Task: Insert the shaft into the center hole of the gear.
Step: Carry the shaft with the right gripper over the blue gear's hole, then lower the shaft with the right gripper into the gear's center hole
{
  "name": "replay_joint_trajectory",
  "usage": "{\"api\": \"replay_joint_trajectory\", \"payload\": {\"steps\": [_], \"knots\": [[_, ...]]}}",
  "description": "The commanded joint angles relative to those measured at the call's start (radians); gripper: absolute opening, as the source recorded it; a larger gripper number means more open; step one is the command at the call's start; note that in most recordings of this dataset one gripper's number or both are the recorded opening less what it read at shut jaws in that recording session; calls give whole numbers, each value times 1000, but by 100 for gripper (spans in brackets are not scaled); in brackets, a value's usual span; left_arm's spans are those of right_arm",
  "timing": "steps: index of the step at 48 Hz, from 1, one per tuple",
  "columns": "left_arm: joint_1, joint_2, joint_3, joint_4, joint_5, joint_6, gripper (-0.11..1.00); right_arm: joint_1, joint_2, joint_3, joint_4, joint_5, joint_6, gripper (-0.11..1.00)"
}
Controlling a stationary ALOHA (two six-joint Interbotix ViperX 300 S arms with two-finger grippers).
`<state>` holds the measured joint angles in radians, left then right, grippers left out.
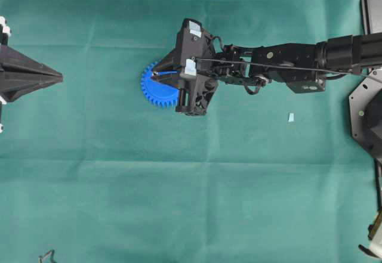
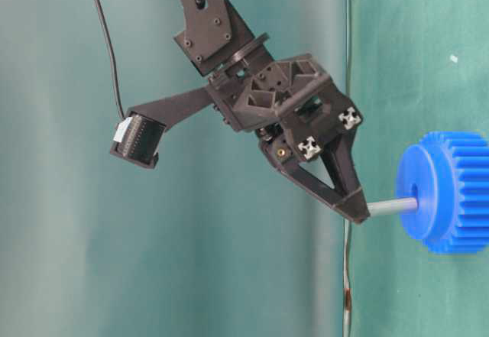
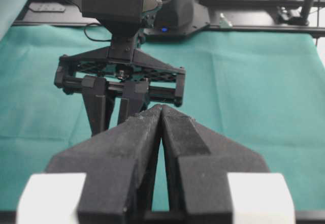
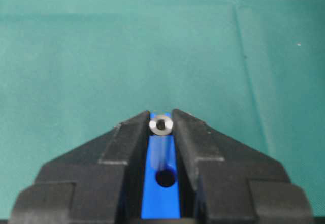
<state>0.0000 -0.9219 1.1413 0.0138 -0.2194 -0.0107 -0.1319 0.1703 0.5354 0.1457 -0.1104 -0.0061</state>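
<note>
From overhead, my right gripper (image 1: 156,72) reaches in from the right across the green cloth (image 1: 191,203) and hangs over the blue gear (image 1: 156,89), hiding much of its right half. My left gripper (image 1: 58,77) sits at the left edge, its fingers drawn to a point, well apart from the gear. A small pale blue scrap (image 1: 290,117) lies on the cloth, off to the right below my right arm.

At table level, my right gripper (image 2: 353,209) is clamped on the shaft (image 2: 393,206), a thin grey pin sticking out from my fingertips. Its far end meets the gear (image 2: 447,192) at the centre hole (image 2: 416,201) of the flat face; how deep it sits I cannot tell.

Through my left wrist camera, my left gripper (image 3: 161,110) has its black fingers pressed together with nothing between them. Beyond it stands my right arm's gripper assembly (image 3: 119,84) over the cloth.

Through my right wrist camera, the shaft (image 4: 161,124) is pinched between my right fingertips, its ringed end facing the lens. Blue gear (image 4: 161,193) shows in the gap between my fingers, with a dark hole (image 4: 164,178) visible in it.
</note>
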Motion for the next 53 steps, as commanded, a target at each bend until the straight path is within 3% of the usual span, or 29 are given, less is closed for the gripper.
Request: {"api": "replay_joint_trajectory", "payload": {"steps": [1,26,53], "knots": [[2,3,-25,2,-5,-2,0,0,-12,-12,3,3,-2,16],[2,3,-25,3,-5,-3,0,-15,-143,28,-5,66,-8,16],[2,6,-26,3,-6,-2,0,-34,-57,38,23,-11,0,16]]}}
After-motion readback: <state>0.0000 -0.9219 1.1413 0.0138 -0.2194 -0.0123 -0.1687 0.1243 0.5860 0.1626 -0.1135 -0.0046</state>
